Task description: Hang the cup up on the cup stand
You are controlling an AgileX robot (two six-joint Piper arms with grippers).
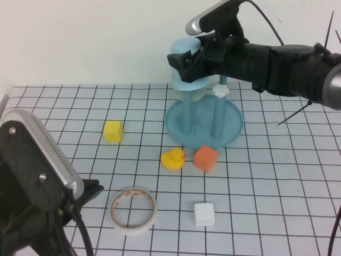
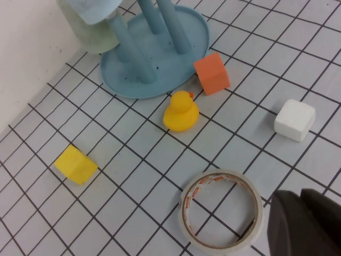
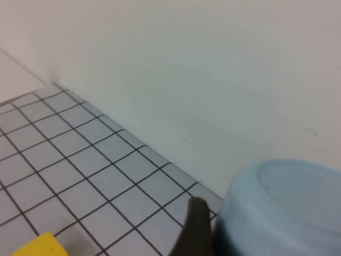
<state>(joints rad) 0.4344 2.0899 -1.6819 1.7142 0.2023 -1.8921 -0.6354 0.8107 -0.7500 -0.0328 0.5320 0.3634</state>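
The light blue cup point(image 1: 186, 63) is upside down over the left peg of the cup stand point(image 1: 232, 128), a round teal-blue tray with upright pegs; one peg shows its white flower cap point(image 1: 220, 90). My right gripper point(image 1: 187, 57) reaches in from the right and is open around the cup's upper part. In the right wrist view the cup point(image 3: 282, 208) fills the corner beside one dark finger point(image 3: 194, 229). The left wrist view shows the stand point(image 2: 184, 64) and the cup's rim point(image 2: 96, 8). My left gripper point(image 1: 91, 191) is raised at the near left, shut and empty, and appears in its own view point(image 2: 306, 226).
A pale green cup point(image 1: 196, 96) hangs on a back peg of the stand, by the wall. A yellow block point(image 1: 113, 131), yellow duck point(image 1: 173, 159) and orange block point(image 1: 205, 159) lie near the stand. A tape roll point(image 1: 134, 210) and white block point(image 1: 204, 214) lie nearer, close to my left gripper.
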